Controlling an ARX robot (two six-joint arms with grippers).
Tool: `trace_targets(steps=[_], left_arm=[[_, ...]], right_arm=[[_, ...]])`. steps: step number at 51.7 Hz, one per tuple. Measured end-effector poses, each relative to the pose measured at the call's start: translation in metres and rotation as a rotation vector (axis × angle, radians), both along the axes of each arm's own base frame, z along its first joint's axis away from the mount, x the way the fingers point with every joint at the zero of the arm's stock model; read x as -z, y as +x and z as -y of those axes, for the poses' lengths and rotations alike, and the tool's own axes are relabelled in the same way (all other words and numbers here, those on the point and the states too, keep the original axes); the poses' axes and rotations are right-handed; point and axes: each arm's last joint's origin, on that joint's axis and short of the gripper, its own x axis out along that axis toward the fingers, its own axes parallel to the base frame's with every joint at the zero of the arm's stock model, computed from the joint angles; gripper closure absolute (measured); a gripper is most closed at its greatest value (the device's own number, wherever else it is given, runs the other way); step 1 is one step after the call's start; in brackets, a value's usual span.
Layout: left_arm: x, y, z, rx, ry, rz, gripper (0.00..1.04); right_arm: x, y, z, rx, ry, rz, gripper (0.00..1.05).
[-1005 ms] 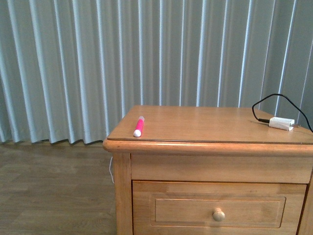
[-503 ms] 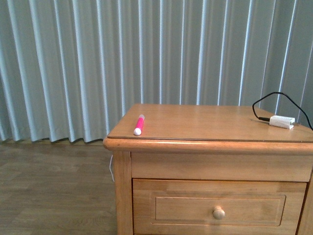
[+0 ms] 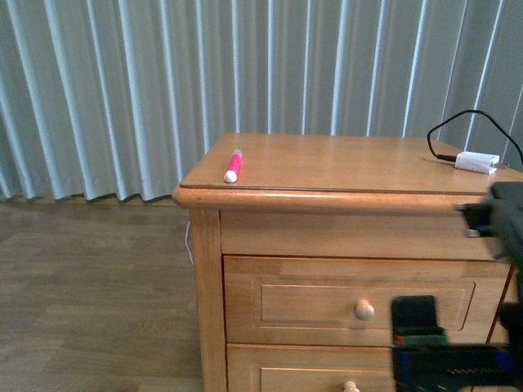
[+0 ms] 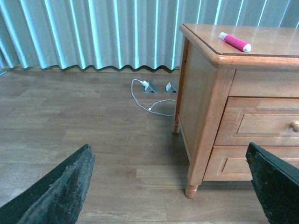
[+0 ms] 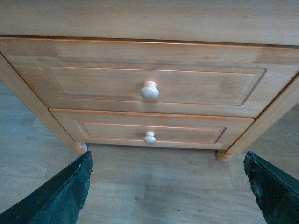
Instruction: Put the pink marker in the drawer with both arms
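Note:
The pink marker point(image 3: 233, 166) lies on the nightstand top near its left front corner, whitish cap toward the front; it also shows in the left wrist view point(image 4: 234, 42). The top drawer point(image 3: 359, 300) is closed, with a round knob point(image 3: 364, 309); in the right wrist view the drawer point(image 5: 149, 84) faces my right gripper point(image 5: 167, 156), which is open, empty and low in front of it. My left gripper point(image 4: 168, 147) is open and empty over the floor, left of the nightstand. My right arm point(image 3: 458, 359) shows at the lower right.
A white plug point(image 3: 476, 162) with a black cable lies on the top's far right. A second closed drawer point(image 5: 149, 133) sits below the first. A white cable point(image 4: 149, 100) and floor sockets lie by the curtain. The wood floor point(image 4: 93, 140) extends left of the nightstand.
The view has shifted so the nightstand sits higher and both drawers show. My right arm has come into view at the lower right. The marker has not moved on the top.

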Motion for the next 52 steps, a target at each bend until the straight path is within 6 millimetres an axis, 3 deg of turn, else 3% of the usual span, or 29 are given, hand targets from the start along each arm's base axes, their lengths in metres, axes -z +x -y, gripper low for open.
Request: trace_targets(steps=[14, 21, 34, 52], left_arm=[[0.000, 0.000, 0.000, 0.000, 0.000, 0.000, 0.06], [0.000, 0.000, 0.000, 0.000, 0.000, 0.000, 0.06], [0.000, 0.000, 0.000, 0.000, 0.000, 0.000, 0.06], [0.000, 0.000, 0.000, 0.000, 0.000, 0.000, 0.06]], right_arm=[[0.039, 0.059, -0.034, 0.020, -0.049, -0.031, 0.09], [0.061, 0.086, -0.041, 0.039, -0.059, -0.045, 0.09], [0.076, 0.108, -0.044, 0.055, -0.066, -0.040, 0.09], [0.076, 0.130, -0.039, 0.054, -0.058, -0.003, 0.09]])
